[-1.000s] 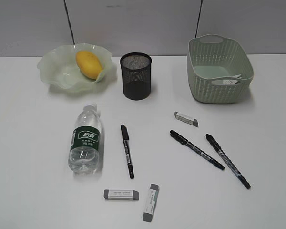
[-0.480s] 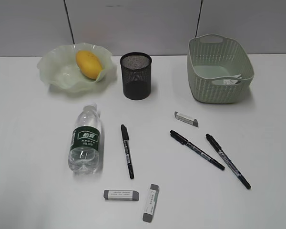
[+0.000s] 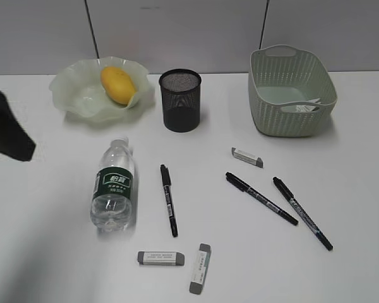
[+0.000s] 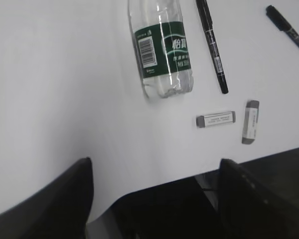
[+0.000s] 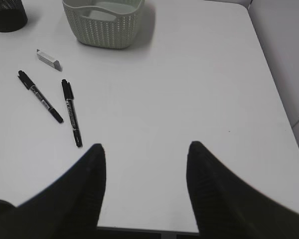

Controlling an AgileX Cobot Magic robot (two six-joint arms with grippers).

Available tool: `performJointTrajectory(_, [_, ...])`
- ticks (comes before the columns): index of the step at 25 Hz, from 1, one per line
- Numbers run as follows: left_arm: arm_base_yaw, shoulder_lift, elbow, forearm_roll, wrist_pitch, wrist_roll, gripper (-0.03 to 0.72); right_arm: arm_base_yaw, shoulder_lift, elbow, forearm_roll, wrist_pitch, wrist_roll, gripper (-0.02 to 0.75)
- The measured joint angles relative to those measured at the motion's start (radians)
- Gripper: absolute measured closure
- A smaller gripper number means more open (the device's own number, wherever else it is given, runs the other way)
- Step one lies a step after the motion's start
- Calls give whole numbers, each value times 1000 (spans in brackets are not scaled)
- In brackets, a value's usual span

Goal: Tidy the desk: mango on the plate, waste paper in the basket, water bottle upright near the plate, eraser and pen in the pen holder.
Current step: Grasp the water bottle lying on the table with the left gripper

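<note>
The left end effector (image 4: 152,199) hangs with its two dark fingers spread wide and nothing between them, over the near edge of the white counter (image 4: 65,74). Ahead of it and slightly right lies the bottle (image 4: 162,50) on its side: clear, ribbed, with a dark green label bearing white print and a barcode. Just right of the bottle lies a black pen (image 4: 212,45), and nearer the end effector two grey-and-white erasers (image 4: 216,119) sit close together, one crosswise, one lengthwise. In the exterior view a dark blurred part of the left arm (image 3: 6,132) shows at the left edge, beside the plate.

The right end effector (image 5: 145,184) is also released and holds nothing, over bare counter near the front edge. Ahead and to its left lie two more black pens (image 5: 71,112), roughly parallel, and beyond them a third eraser (image 5: 49,59). Farther ahead stands the pale green woven-pattern basket (image 5: 103,30), with crumpled white paper (image 3: 306,107) inside. The black mesh holder (image 3: 180,100) stands upright far ahead to the left.

The yellow-orange oval mango (image 3: 117,84) lies in the wavy-rimmed translucent green plate (image 3: 76,95), left of the holder.
</note>
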Motion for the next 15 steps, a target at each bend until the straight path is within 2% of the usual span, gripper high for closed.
performJointTrajectory(3, [-104, 136, -95, 127, -42, -170, 102, 0, 0, 0, 0, 0, 0, 316])
performJointTrajectory(6, [-163, 265, -197, 157, -97, -230, 102, 0, 0, 0, 0, 0, 0, 316])
performJointTrajectory(11, [-191, 460, -325, 159, -119, -273, 102, 0, 0, 0, 0, 0, 0, 316])
performJointTrajectory(15, [-191, 563, -352, 161, -136, -295, 102, 0, 0, 0, 0, 1, 0, 316])
